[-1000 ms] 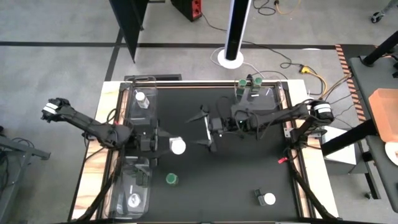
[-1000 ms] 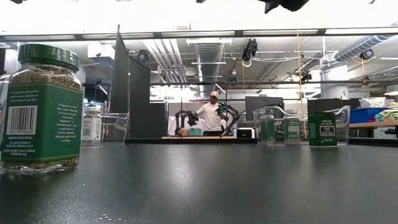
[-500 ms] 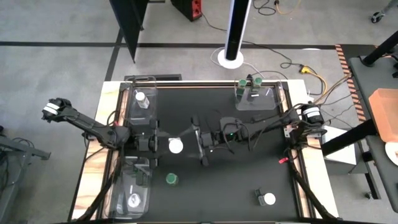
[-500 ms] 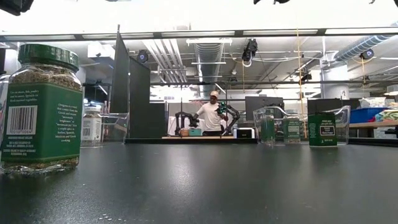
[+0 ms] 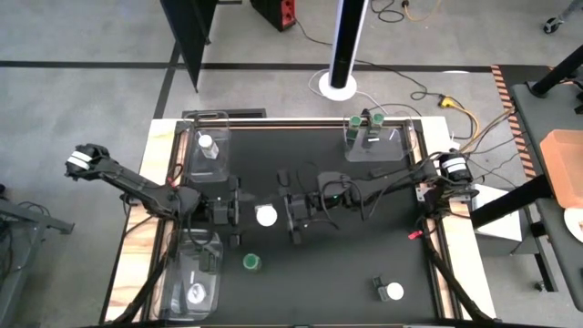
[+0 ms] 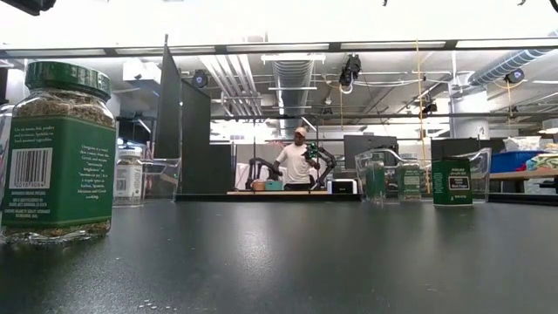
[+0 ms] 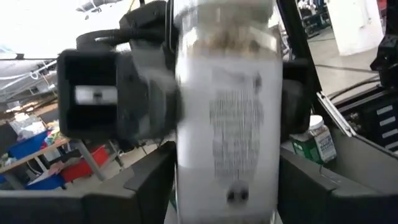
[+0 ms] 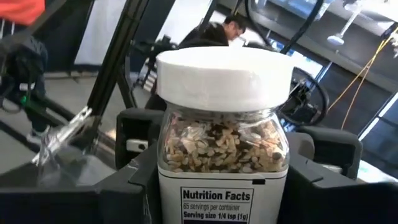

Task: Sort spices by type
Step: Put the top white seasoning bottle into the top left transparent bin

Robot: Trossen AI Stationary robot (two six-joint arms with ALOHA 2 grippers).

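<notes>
A spice jar with a white lid is upright in the air over the middle of the table, between my two grippers. My left gripper is shut on it from the table's left. My right gripper is open and faces it from the right. Its fingers stand on either side of the jar's body, and I cannot tell whether they touch. A green-lidded jar stands on its base nearer the front and also shows in the low view. Another white-lidded jar is at the near right. My left gripper pinches the jar's body by its two sides between its two fingers. The fingers come level from the table's left. The jar is upright with its lid up and lifted clear of the table.
A clear tray at the far left holds a white-lidded jar. A clear tray at the far right holds green-lidded jars. A third tray is at the near left. A person works far behind the table.
My right gripper has gone toward the table's left and a little nearer, up to the white-lidded jar, and its fingers now stand around it. My left gripper has carried the jar slightly toward the right, still upright.
</notes>
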